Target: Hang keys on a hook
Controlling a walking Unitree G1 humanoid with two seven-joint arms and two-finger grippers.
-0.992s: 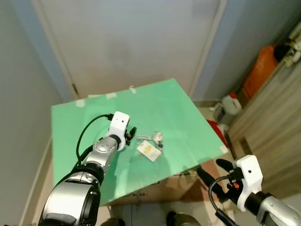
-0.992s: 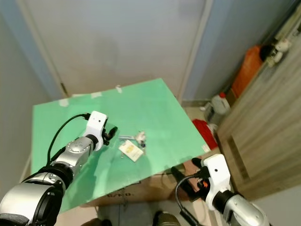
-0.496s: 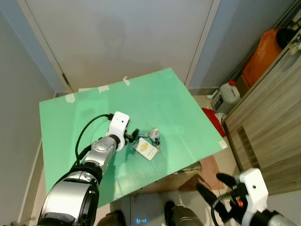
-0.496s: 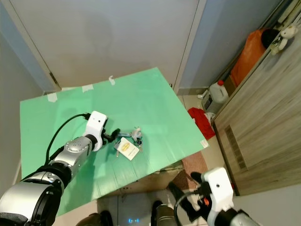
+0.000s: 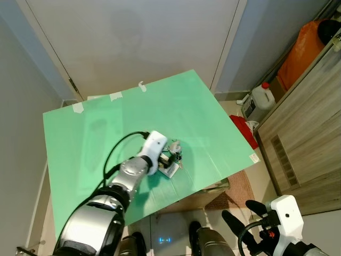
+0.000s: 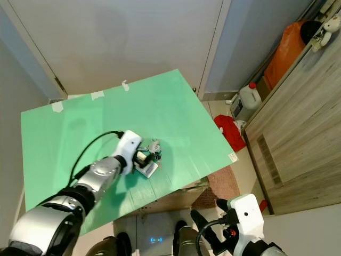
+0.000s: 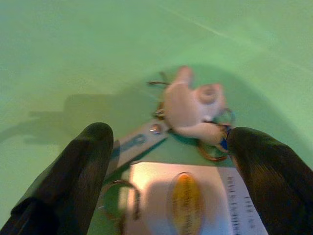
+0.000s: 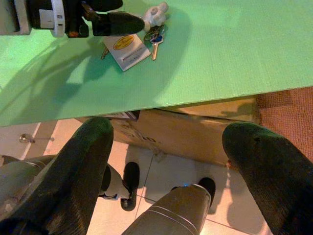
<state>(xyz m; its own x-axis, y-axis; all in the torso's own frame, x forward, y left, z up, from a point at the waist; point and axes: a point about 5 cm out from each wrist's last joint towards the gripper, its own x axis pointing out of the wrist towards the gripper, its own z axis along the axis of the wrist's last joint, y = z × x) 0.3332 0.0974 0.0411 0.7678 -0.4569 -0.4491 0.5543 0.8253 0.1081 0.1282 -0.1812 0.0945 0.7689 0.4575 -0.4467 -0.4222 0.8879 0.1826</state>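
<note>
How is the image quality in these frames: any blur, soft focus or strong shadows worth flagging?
Left wrist view: soft all over, the keys and white tag blurred, the left gripper casting a shadow on the green board. Right wrist view: sharper, with long arm shadows across the board. Eye views: evenly lit, no obvious blur.

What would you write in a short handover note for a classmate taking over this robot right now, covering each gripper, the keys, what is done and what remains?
Left gripper: open, just above the green table, its fingers either side of the keys and their white tag; nothing gripped yet.
Right gripper: open, idle, held low past the table's near edge, over the floor.
Keys: lying flat on the table with a small pale charm.
Done: the left gripper has moved in above the keys.
Left: go down, close on the keys, lift, find a hook, hang them.
</note>
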